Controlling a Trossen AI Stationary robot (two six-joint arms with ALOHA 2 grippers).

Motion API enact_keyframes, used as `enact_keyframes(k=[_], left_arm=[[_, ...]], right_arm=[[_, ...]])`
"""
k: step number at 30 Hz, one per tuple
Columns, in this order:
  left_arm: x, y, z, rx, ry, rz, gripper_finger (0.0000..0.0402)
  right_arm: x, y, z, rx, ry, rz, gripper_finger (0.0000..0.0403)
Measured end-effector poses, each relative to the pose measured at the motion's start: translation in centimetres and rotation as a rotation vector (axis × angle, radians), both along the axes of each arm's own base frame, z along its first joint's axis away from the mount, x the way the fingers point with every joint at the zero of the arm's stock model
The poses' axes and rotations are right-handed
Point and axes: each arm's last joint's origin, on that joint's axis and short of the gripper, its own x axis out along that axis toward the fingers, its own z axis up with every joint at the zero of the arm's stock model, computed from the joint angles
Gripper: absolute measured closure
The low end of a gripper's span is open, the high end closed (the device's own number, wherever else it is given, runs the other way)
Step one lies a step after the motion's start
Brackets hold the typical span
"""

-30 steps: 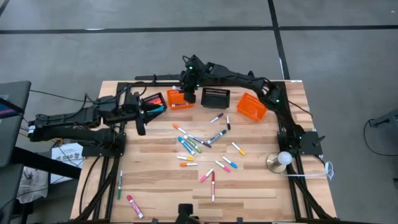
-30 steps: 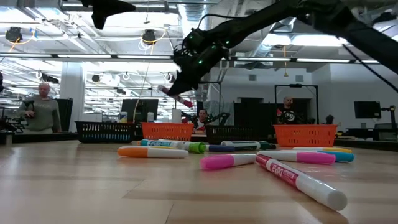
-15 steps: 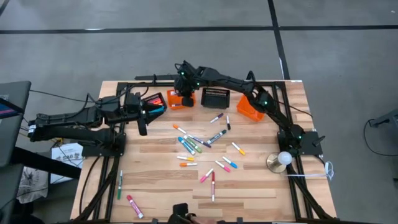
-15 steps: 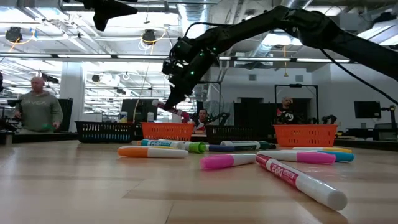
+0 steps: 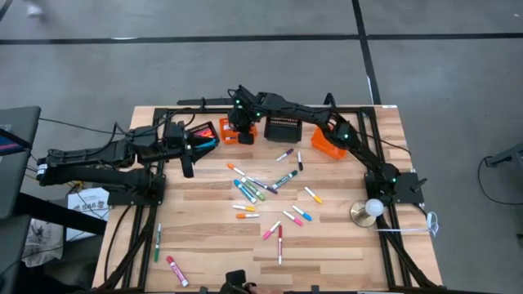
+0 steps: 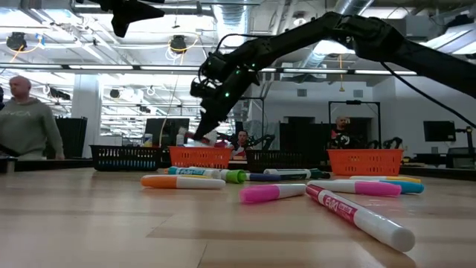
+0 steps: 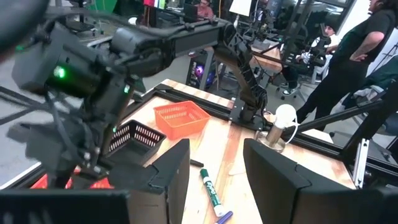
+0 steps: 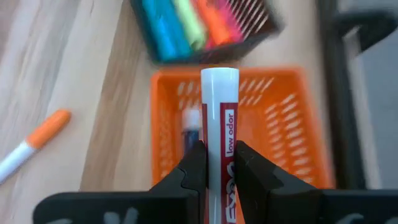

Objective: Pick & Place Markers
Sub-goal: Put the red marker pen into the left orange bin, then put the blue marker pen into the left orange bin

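The right pincer [image 8: 219, 163] pinches a red marker [image 8: 220, 124] above the orange basket [image 8: 292, 134], poised to drop it in; the left pincer [image 7: 214, 165] waits spread.

Pale matt wooden table [image 5: 204, 245], slotted glossy plastic orange basket [image 8: 292, 124], smooth glossy plastic marker [image 8: 220, 124]

Overhead looks straight down, low camera skims the table [image 6: 89, 223], wrist cameras close; all share it.

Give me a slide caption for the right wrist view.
Right gripper holds a red marker above an orange basket.
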Motion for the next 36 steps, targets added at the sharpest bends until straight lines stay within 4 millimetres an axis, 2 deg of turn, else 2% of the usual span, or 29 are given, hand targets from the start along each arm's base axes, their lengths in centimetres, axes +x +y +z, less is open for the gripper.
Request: enact_keyframes(k=[3,11,23,27,31,36], left_arm=[[0.0,0.0,0.0,0.0,-0.003,0.0,0.0252],[0.0,0.0,0.0,0.0,-0.003,0.0,0.0252],[0.0,0.0,0.0,0.0,-0.001,0.0,0.0252],[0.0,0.0,0.0,0.0,0.0,0.0,0.0252],[0.0,0.0,0.0,0.0,0.0,0.0,0.0252],[0.0,0.0,0.0,0.011,0.003,-0.002,0.0252]], right_arm=[[0.1,0.0,-0.8,0.018,0.018,0.0,0.0355],[0.0,-0.1,-1.1,0.01,0.038,-0.015,0.0345],[0.1,0.2,-1.1,0.027,0.031,0.001,0.0298],[0.1,0.2,-1.1,0.034,0.026,-0.002,0.0267],[0.3,0.3,-0.1,0.038,0.001,-0.017,0.0235],[-0.3,0.6,3.2,0.041,-0.058,-0.05,0.0219]])
